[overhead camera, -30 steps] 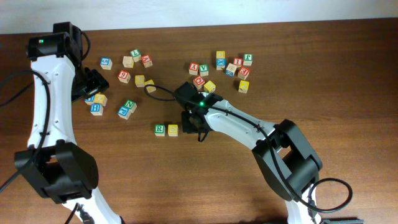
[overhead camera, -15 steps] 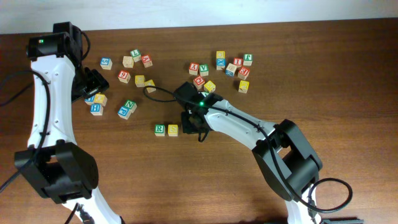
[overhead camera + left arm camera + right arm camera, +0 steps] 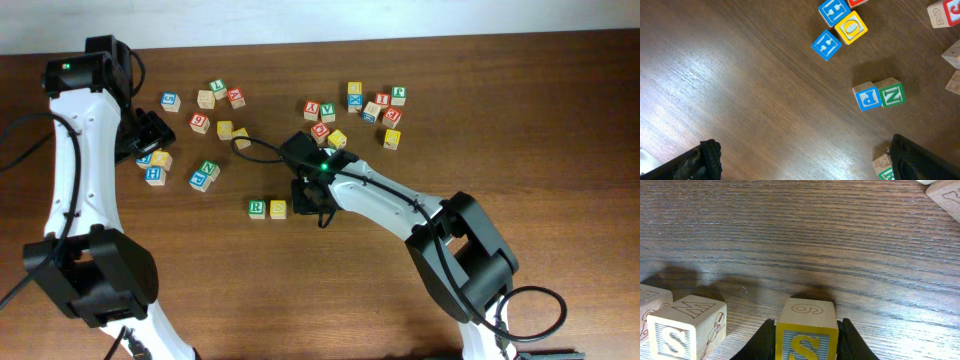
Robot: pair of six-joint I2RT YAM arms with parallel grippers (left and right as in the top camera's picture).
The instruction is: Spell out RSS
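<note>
Two arms work over the table (image 3: 560, 120), a dark brown surface with fine straight grain and a dull sheen.

**Right arm.** It reaches from the lower right edge toward the middle of the table, white forearm stretched out low and black wrist turned down. The right gripper (image 3: 312, 196) pinches the yellow S cube (image 3: 807, 330) by two opposite sides, with the black fingers (image 3: 764, 339) flat against them. This cube has a yellow-bordered face with a yellow S on a striped whitish panel. One side is bare pale wood with an engraved figure. Whether it touches the table cannot be told.

**Row.** The R cube (image 3: 257, 208), green and white, and the second S cube (image 3: 278, 209), yellow on top, sit side by side, with a small gap, on the table. The held cube is just right of them, apart from the second S cube. In the right wrist view that cube shows square edges, bare wood sides and engraved outlines.

**Left arm.** It rises along the left edge and bends over the far left of the table. The left gripper (image 3: 150, 133) points down with its jaws spread wide and grips nothing. Below it lie loose cubes, among them a blue P cube (image 3: 868, 96) touching a green N cube (image 3: 891, 93).
</note>
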